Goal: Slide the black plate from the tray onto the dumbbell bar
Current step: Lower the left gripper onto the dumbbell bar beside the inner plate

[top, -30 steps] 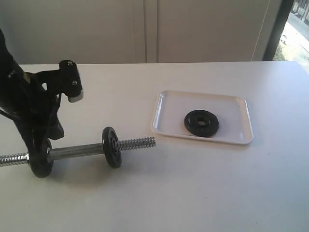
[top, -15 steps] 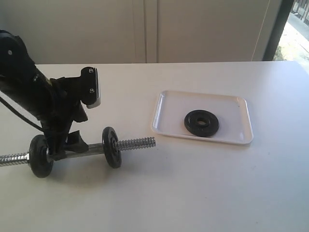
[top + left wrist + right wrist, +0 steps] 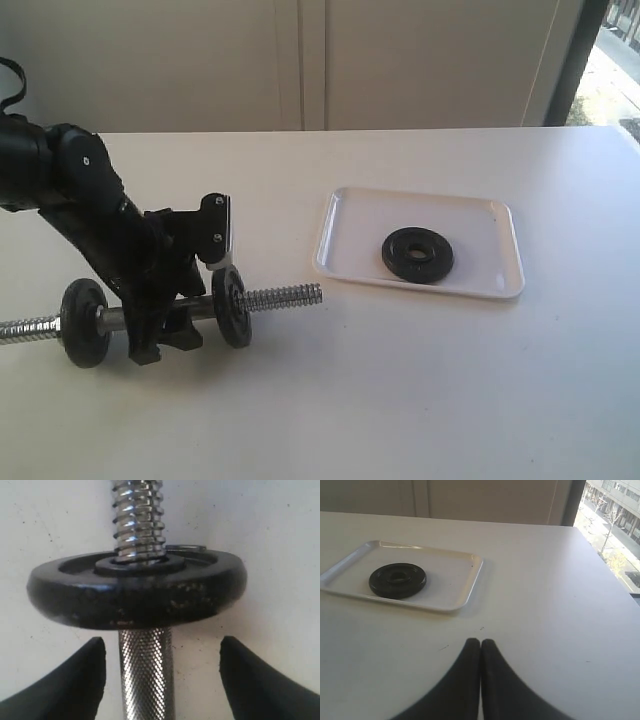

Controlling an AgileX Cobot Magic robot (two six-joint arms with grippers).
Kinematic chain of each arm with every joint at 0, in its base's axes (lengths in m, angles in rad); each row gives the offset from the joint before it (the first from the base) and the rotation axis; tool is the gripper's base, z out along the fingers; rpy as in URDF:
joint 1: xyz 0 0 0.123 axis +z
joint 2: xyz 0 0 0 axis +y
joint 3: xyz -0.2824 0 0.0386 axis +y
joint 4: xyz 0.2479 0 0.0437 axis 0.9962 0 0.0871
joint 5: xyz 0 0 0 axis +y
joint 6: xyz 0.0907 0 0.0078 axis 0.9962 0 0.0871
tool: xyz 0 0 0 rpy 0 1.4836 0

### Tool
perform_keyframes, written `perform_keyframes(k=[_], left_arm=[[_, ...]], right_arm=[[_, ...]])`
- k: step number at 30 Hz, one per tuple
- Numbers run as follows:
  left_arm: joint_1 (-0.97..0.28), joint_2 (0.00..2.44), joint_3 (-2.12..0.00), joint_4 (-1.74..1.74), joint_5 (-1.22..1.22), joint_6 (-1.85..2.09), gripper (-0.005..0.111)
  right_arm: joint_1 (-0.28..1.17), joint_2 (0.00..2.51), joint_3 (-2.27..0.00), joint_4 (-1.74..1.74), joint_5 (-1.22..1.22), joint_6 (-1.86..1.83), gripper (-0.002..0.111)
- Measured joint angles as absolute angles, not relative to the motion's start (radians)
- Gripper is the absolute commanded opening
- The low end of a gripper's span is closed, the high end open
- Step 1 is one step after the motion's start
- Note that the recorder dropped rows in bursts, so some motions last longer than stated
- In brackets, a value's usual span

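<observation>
The small round black cast-iron plate (image 3: 417, 255) lies flat near the middle of the shallow white plastic tray (image 3: 480, 215), exactly where it was a second ago; nothing touches it. At about 8 o'clock from the tray, the long chrome dumbbell bar (image 3: 283, 296) rests on the table, its bare threaded end pointing to 3 o'clock. What has changed is the left gripper (image 3: 165, 330): it has swung down and along the bar, and its fingers (image 3: 75, 680) now stand wide on either side of the knurled handle, just inboard of the mounted black disc (image 3: 135, 590), not yet clamping. This looks like bracing the bar first. The right gripper (image 3: 480, 647) is pressed shut, empty, well apart from the tray.
</observation>
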State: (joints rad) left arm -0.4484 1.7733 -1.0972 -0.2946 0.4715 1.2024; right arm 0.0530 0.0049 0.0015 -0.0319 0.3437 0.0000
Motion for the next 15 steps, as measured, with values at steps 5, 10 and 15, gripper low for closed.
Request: perform_keyframes(k=[5,10,15], left_arm=[[-0.448,1.808,-1.097,-0.295,0.451,1.205,0.068],[-0.448,1.812,-1.097,-0.295,0.436,1.206,0.068],[-0.448,1.812,-1.097,-0.276,0.431,1.207,0.068]], right_arm=[[0.053,0.005,0.002,-0.032,0.344,0.000,0.000],[0.053,0.005,0.002,-0.032,0.344,0.000,0.000],[0.053,0.005,0.002,-0.032,0.344,0.000,0.000]])
